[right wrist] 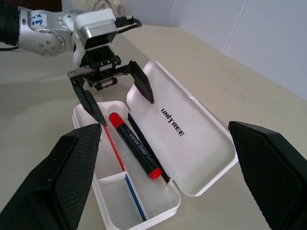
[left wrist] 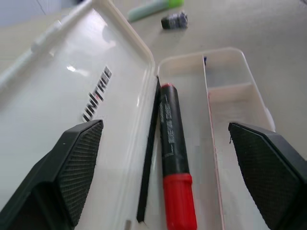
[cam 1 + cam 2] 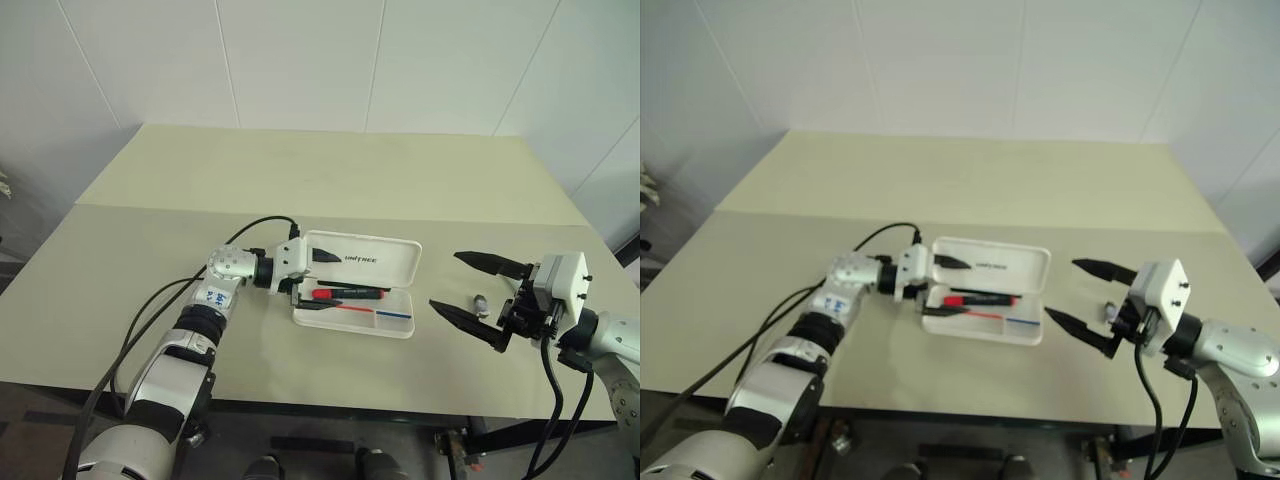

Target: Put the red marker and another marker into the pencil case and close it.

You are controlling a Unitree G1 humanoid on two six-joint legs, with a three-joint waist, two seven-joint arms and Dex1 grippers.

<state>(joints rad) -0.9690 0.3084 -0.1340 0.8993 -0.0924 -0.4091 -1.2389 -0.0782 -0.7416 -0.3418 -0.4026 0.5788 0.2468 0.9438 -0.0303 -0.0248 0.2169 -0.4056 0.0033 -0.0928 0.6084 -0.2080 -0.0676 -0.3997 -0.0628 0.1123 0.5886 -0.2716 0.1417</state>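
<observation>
Two grippers: both stand wide apart over a pale desk (image 3: 150,250), neither holding anything.
Pencil case: the white pencil case (image 3: 358,283) lies open near the middle of the desk's near half, its lid (image 3: 365,258) folded back toward the far edge, dark lettering on the inside of the lid.
Red marker: the red marker (image 3: 349,293) rests inside the tray of the pencil case, lying lengthwise beside the hinge line; in the left wrist view its red cap (image 2: 180,201) sits nearest the camera, black barrel running away.
Tray detail: a thin red and blue stripe (image 1: 125,179) runs along a divider (image 2: 211,139) in the tray, with a small end compartment walled off.
Left gripper: the left gripper (image 3: 318,279) hangs at the case's left end, one black finger over the lid, the other over the tray's near rim, spread wide and clear of the marker.
Right gripper: the right gripper (image 3: 470,291) waits to the right of the case, near the desk's right edge, fingers fully spread and empty.
Another marker: the pale green marker (image 2: 152,8) lies on the desk beyond the case's far end in the left wrist view.
Grey object: a small stubby grey piece (image 3: 481,301) sits on the desk between the right gripper's fingers, close to the green marker.
</observation>
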